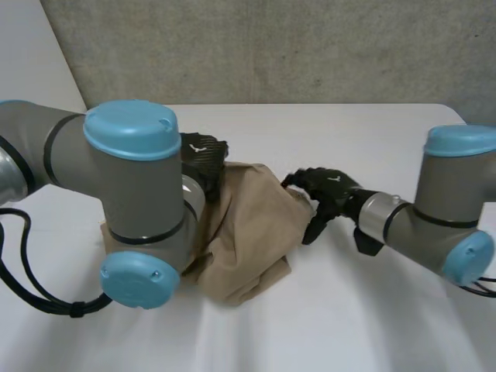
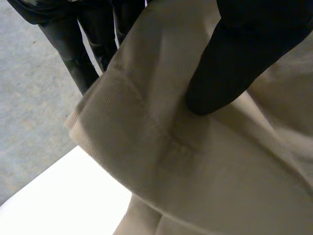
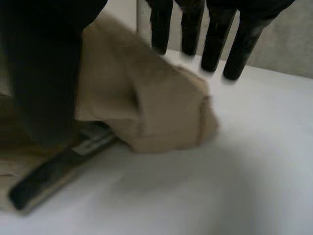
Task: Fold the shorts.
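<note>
The tan shorts (image 1: pixel 248 232) lie bunched at the table's middle, their left side lifted. My left hand (image 1: pixel 206 157) holds that raised part. In the left wrist view its thumb (image 2: pixel 220 73) presses the hemmed edge of the shorts (image 2: pixel 146 147) against the fingers (image 2: pixel 80 63) behind the cloth. My right hand (image 1: pixel 322 192) is at the shorts' right edge. In the right wrist view its fingers (image 3: pixel 215 44) are straight, tips past a folded corner of the shorts (image 3: pixel 156 112), and the thumb (image 3: pixel 44 73) hangs beside the cloth. A dark strip (image 3: pixel 63 164) shows under that fold.
The white table (image 1: pixel 349 310) spreads wide in front and to the right of the shorts. My left arm's big grey joint (image 1: pixel 143 209) hides the shorts' left part. A grey wall (image 1: pixel 271 46) stands behind the table's far edge.
</note>
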